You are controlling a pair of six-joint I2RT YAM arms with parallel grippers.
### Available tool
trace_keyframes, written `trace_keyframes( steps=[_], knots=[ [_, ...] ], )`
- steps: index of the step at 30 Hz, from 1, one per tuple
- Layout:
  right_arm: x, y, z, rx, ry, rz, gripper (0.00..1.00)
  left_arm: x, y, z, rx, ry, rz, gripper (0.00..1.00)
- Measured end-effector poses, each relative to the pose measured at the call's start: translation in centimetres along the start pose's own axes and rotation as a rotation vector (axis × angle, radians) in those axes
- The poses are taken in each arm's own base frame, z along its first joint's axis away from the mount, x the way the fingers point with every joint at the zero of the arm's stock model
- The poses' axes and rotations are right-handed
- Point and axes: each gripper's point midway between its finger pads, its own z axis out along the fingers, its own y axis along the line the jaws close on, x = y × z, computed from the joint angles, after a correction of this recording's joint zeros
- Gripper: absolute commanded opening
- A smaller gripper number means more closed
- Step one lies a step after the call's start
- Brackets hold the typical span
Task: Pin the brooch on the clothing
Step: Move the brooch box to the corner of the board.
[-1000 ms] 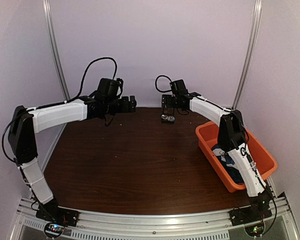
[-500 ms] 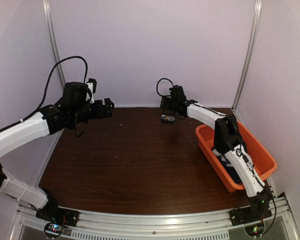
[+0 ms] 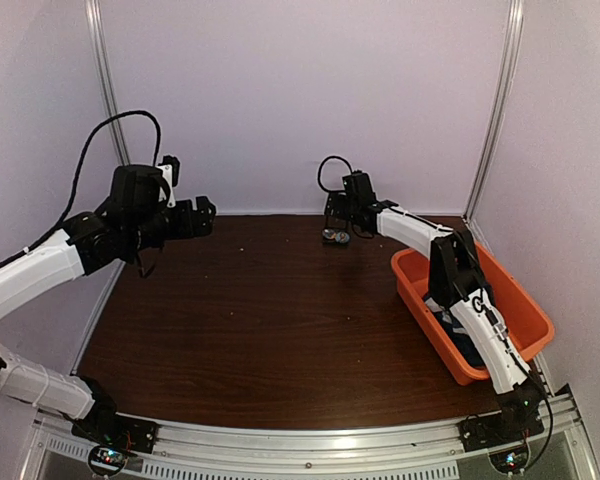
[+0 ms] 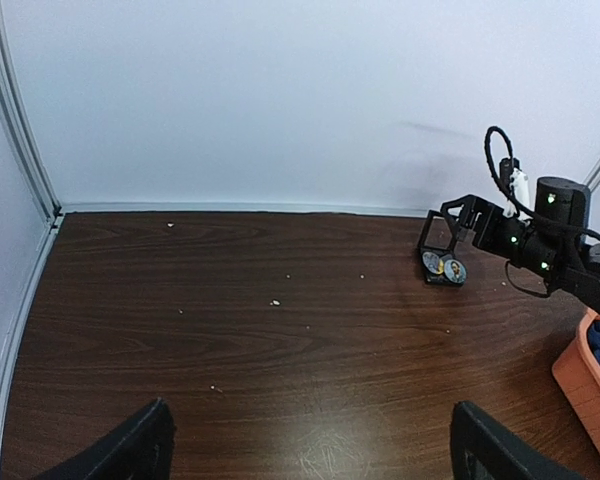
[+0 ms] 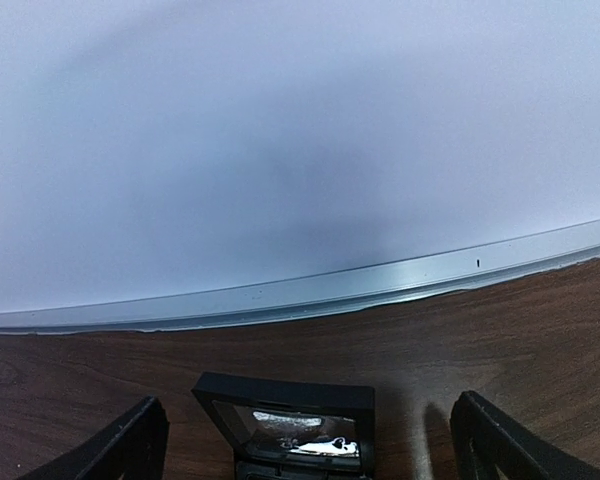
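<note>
The brooch (image 4: 454, 270) is a small round bluish badge lying with a second round badge (image 4: 432, 263) on the base of a small black hinged box (image 3: 335, 238) at the back of the table. The box's lid (image 5: 290, 415) stands open between my right gripper's wide-open fingers (image 5: 130, 445). My right gripper (image 3: 333, 220) hovers just above it and holds nothing. The clothing (image 3: 462, 338), navy blue, lies bunched in the orange tub (image 3: 520, 300) at the right. My left gripper (image 3: 202, 214) hangs open and empty, high over the table's left back.
The back wall and its metal rail (image 5: 380, 285) stand right behind the box. Small pale crumbs (image 4: 274, 302) dot the brown tabletop (image 3: 270, 320). The orange tub's corner (image 4: 580, 375) shows at the right of the left wrist view.
My left arm has swung left and drawn back from the table's middle. My right gripper has edged slightly toward the back wall above the box. Both stay open.
</note>
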Motion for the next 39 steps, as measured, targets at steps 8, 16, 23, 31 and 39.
trace_keyframes(
  steps=[8,16,23,31,39],
  knots=[
    [2.0,-0.3,0.9,-0.004,0.034,0.018,1.0,-0.7,0.3,-0.6,-0.009,-0.023,0.001,0.98],
    [3.8,1.2,1.1,-0.072,0.085,0.038,1.0,-0.8,0.8,-0.9,-0.032,-0.029,0.012,0.98],
    [4.5,3.1,0.7,-0.138,0.108,0.056,1.0,-0.1,1.3,-0.9,-0.049,-0.018,0.027,0.98],
    [5.2,4.9,0.3,-0.197,0.13,0.058,1.0,0.1,1.7,-1.1,-0.063,-0.019,0.031,0.97],
    [6.9,8.1,-1.0,-0.254,0.155,0.04,1.0,0.3,2.0,-1.3,-0.07,-0.022,0.032,0.98]
  ],
)
